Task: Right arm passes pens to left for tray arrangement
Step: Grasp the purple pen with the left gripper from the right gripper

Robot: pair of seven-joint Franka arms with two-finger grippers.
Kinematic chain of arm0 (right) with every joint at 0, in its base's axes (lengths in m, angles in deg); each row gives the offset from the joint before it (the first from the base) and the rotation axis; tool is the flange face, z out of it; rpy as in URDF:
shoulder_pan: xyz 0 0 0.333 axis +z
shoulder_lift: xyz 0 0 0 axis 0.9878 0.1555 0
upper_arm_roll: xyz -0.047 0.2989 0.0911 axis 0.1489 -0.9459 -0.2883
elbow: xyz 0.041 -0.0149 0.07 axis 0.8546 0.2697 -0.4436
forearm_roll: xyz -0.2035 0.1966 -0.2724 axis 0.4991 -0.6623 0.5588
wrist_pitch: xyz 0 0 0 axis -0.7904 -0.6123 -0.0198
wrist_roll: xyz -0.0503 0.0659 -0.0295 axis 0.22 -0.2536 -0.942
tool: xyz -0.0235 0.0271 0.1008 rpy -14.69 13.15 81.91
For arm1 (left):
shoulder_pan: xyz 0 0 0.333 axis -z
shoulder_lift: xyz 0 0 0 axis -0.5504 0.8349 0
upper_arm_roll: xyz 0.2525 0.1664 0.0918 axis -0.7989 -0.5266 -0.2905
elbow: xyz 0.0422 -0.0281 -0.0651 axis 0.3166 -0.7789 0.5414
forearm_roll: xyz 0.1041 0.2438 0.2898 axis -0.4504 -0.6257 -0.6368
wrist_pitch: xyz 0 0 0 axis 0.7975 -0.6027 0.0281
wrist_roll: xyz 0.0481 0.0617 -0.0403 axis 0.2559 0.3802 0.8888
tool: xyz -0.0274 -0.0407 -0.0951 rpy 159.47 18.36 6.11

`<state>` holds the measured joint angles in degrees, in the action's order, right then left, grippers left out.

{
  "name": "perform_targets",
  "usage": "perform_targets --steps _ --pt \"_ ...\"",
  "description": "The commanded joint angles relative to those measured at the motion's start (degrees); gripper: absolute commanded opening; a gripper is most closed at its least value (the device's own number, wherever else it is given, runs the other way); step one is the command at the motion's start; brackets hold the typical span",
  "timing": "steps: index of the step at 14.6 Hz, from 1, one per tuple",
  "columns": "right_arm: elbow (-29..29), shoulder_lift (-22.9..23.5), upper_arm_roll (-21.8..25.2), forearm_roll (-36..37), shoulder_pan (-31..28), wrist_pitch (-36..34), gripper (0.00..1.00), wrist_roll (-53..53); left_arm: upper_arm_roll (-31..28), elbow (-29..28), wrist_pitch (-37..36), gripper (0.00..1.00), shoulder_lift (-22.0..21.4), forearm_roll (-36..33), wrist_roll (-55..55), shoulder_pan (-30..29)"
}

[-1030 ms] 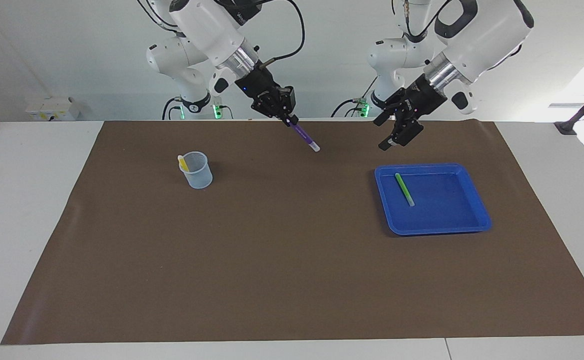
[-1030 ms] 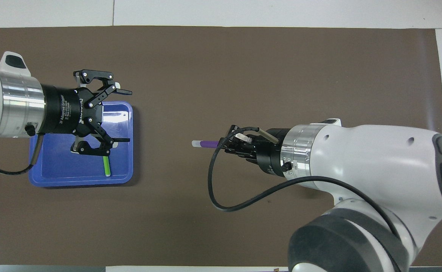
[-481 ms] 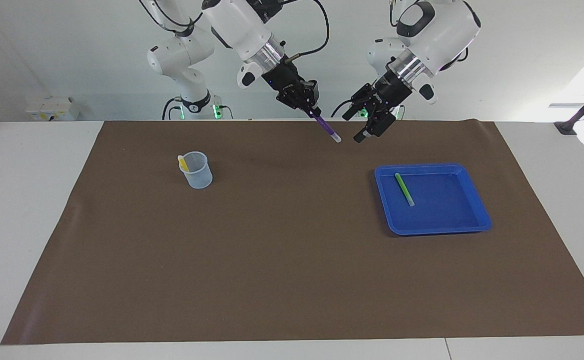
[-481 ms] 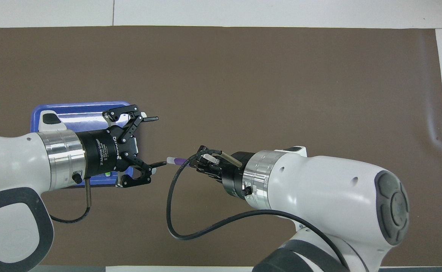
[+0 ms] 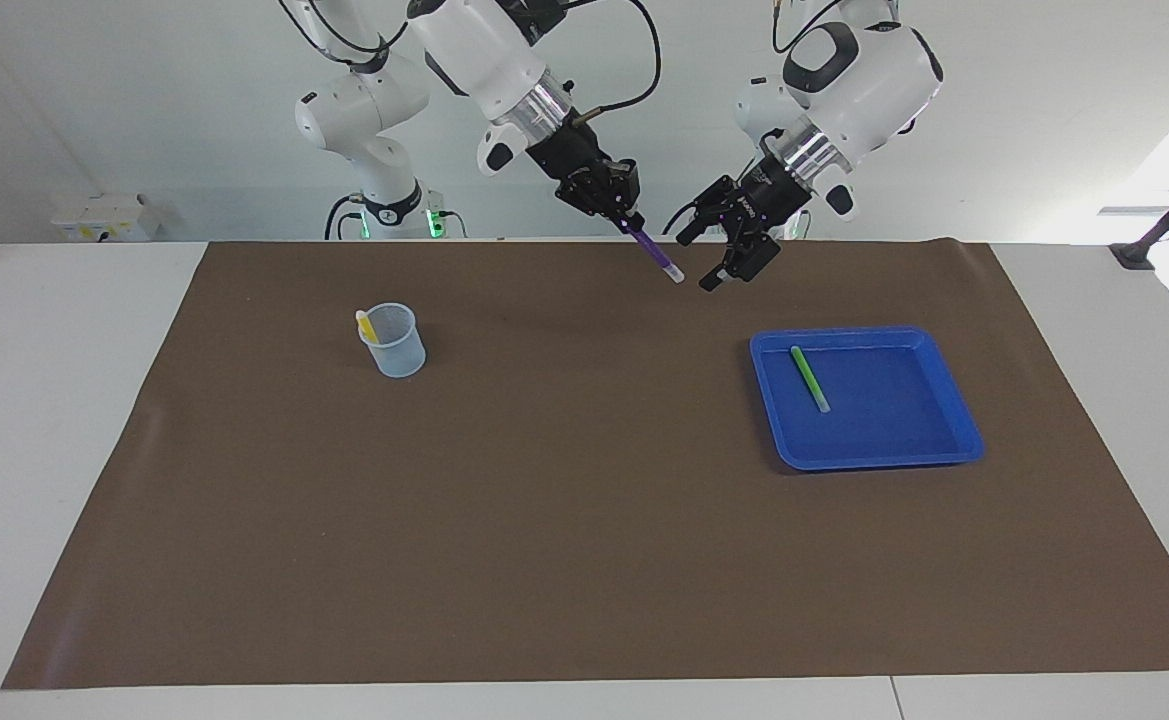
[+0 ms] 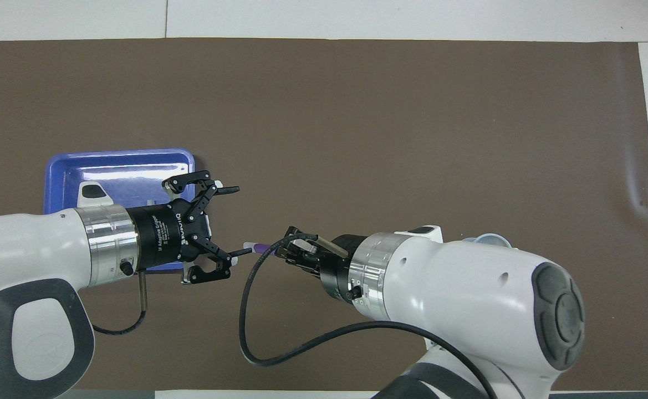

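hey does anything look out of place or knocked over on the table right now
Nothing stands out. The green pen lies flat in the tray, the yellow pen stands in the upright cup, and the right gripper holds the purple pen out toward the open left gripper above the mat.

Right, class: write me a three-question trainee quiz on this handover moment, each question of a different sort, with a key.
1. True or false: the right gripper is shut on the purple pen.
2. Which pen lies in the blue tray? A) yellow B) green C) purple
3. Fill in: the yellow pen stands in the small translucent ____.

Key
1. True. The pen's pale tip points toward the left gripper, whose fingers are open and, as far as the facing view shows, not yet around it.
2. B, the green pen.
3. Cup, toward the right arm's end of the table.
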<state>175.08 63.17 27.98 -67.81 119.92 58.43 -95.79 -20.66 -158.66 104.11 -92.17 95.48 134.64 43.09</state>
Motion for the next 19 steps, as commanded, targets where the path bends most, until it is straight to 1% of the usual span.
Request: perform_targets --steps 1,7,11,14,15,17,19 --pt "2.15 -1.79 -0.21 -1.05 -0.02 0.97 0.00 0.23 -0.53 -2.82 1.37 0.99 -2.03 1.43 0.53 3.21" --pt "2.50 -1.96 -0.21 -1.05 -0.10 0.97 0.00 0.32 -0.61 -4.22 0.40 0.95 -3.18 1.61 0.62 4.88" --pt "2.59 -1.96 -0.21 -1.05 -0.19 0.97 0.00 1.38 -0.70 -6.16 -1.08 0.94 -4.85 1.52 0.44 5.94" --pt "2.67 -1.96 -0.21 -1.05 -0.19 0.97 0.00 1.46 -0.70 -6.16 -0.83 0.93 -4.85 1.61 0.44 5.94" --pt "2.76 -2.05 -0.12 -1.05 -0.19 1.05 0.00 1.46 -0.70 -6.16 -0.39 0.88 -4.85 1.61 0.44 5.94" --pt "2.94 -2.05 -0.21 -1.05 -0.19 0.97 0.00 1.46 -0.53 -6.16 0.05 0.75 -4.85 1.61 0.44 6.12" --pt "2.94 -2.23 -0.12 -1.05 -0.19 0.97 0.00 1.46 -0.53 -6.33 0.40 0.67 -4.85 1.70 0.44 6.56"
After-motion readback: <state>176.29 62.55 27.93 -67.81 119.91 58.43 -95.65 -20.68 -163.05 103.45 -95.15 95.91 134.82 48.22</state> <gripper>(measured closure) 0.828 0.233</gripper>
